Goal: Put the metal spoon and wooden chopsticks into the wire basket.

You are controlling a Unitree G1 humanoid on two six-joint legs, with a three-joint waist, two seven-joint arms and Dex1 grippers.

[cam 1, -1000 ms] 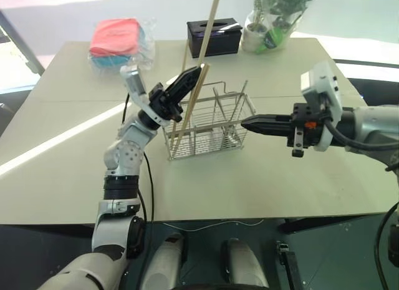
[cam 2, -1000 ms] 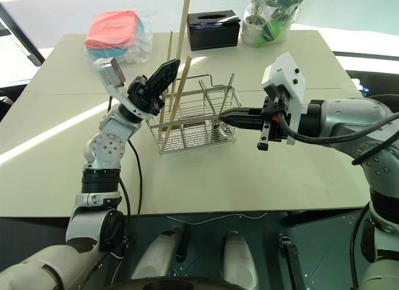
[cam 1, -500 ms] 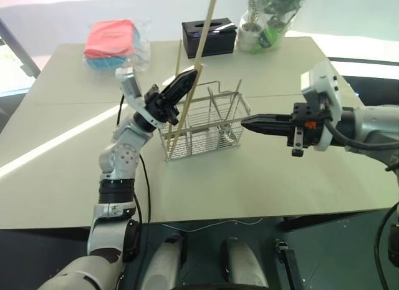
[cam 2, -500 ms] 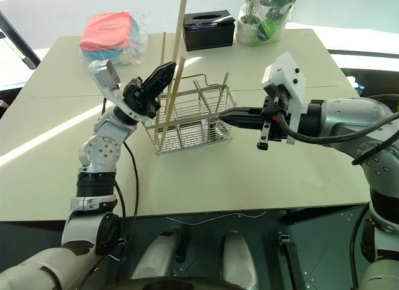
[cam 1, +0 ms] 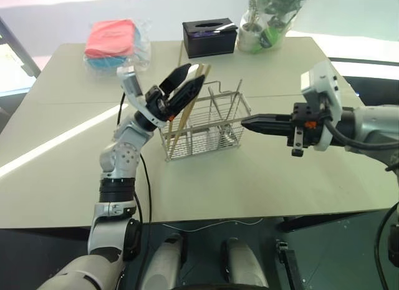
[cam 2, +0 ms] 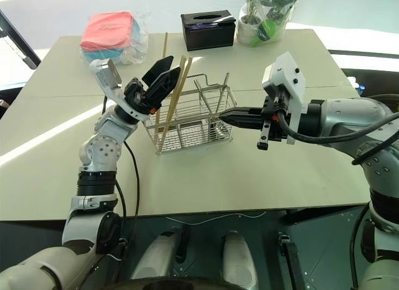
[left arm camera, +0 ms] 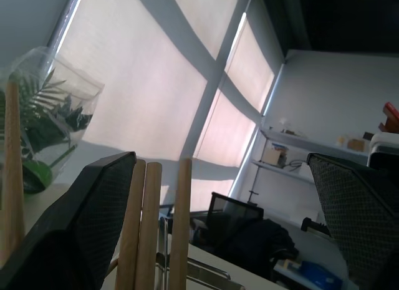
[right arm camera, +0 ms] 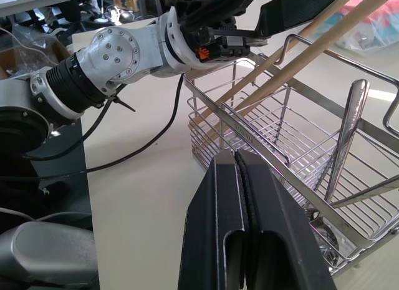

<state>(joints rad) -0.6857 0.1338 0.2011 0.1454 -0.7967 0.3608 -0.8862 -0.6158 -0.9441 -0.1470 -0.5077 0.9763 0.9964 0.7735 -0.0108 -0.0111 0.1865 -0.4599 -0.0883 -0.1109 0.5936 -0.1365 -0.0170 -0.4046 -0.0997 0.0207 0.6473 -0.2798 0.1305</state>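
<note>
The wire basket (cam 1: 201,142) stands mid-table. Several wooden chopsticks (cam 1: 187,103) lean in its left compartment, tips poking above the rim. My left gripper (cam 1: 183,83) hovers open just at their upper ends, its black fingers (left arm camera: 75,240) spread on either side of the sticks (left arm camera: 143,234) without gripping them. The metal spoon (right arm camera: 348,125) stands in the basket's right compartment, bowl down. My right gripper (cam 1: 244,122) is shut and empty, held level with its tip right by the basket's right end (right arm camera: 249,137).
A black tissue box (cam 1: 209,37) and a potted plant in clear wrap (cam 1: 268,19) sit at the table's far edge. A pink bundle in a plastic bag (cam 1: 115,40) lies far left. Bare tabletop (cam 1: 249,178) lies in front of the basket.
The left gripper has opened, and the long chopstick it held high has dropped down into the basket's left compartment. The right arm has stayed put.
</note>
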